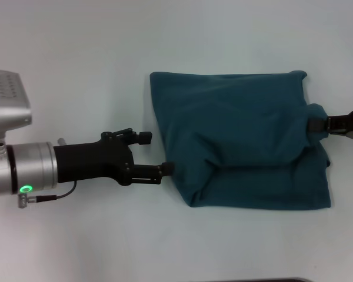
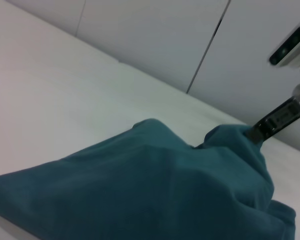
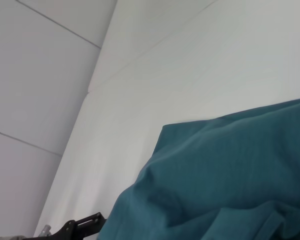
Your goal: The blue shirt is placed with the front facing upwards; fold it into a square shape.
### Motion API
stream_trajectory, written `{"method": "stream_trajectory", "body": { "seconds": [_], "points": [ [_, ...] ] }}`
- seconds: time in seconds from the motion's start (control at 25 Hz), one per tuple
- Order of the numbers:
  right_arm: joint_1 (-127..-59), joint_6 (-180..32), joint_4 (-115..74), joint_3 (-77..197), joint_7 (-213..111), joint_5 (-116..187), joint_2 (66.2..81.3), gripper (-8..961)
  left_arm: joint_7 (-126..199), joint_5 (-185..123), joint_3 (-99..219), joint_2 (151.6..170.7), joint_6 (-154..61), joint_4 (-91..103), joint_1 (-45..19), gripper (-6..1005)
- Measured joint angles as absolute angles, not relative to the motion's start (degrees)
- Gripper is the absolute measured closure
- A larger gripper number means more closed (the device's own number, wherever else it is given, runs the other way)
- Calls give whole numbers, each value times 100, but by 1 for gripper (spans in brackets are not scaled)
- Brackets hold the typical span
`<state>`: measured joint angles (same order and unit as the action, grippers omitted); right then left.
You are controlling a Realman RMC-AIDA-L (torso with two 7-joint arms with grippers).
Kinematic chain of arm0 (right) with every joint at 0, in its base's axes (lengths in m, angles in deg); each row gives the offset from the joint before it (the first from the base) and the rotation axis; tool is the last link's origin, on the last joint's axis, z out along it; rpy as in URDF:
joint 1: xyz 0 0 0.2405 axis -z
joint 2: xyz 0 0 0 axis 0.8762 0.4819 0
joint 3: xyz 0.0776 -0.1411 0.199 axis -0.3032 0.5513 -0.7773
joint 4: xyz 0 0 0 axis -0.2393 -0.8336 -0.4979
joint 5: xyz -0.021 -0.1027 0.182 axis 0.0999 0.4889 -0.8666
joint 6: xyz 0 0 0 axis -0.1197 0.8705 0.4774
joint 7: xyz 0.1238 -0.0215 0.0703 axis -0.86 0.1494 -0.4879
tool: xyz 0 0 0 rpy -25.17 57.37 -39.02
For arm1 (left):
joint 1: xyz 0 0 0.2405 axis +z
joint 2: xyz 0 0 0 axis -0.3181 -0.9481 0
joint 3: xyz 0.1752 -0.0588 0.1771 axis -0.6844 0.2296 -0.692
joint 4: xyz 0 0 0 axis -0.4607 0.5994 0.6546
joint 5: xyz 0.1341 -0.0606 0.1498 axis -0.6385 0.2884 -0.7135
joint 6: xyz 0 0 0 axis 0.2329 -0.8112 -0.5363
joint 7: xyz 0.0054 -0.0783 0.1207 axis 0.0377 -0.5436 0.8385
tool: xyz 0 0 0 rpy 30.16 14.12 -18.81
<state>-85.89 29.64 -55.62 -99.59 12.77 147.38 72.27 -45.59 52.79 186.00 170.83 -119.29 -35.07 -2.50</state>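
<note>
Head view: blue shirt [image 1: 241,138], folded, lying right of surface [image 1: 76,70] centre. Left end effector [image 1: 166,168] touching its left edge, fingers wide open. Right end effector [image 1: 319,124] pinching its right edge.

Left wrist view: right end effector [image 2: 254,131] clamped on a raised fold.

Right wrist view: blue shirt [image 3: 230,170] filling the near corner.

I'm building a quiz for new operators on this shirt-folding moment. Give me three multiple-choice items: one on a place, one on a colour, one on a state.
1. Where is the left gripper?
A. at the shirt's left edge
B. above the shirt's centre
C. off the table

2. What colour is the blue shirt?
A. pale yellow
B. dark teal-blue
C. red

3. How does the shirt lie?
A. spread flat, sleeves out
B. rolled into a tube
C. folded into a roughly square bundle

Answers: 1 A, its fingertips meet the fabric's left edge; 2 B, all views show teal-blue cloth; 3 C, no sleeves or letters show, and the right gripper pinches the right side.
</note>
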Motion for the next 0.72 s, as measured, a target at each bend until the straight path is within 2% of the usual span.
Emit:
{"method": "stream_trajectory", "body": {
  "seconds": [0.72],
  "points": [
    [-8615, 2968, -5557, -9999, 1252, 14738, 7236, 893, -4690, 5382, 18259, 17038, -12184, -3420, -490, 36]
  ]
}}
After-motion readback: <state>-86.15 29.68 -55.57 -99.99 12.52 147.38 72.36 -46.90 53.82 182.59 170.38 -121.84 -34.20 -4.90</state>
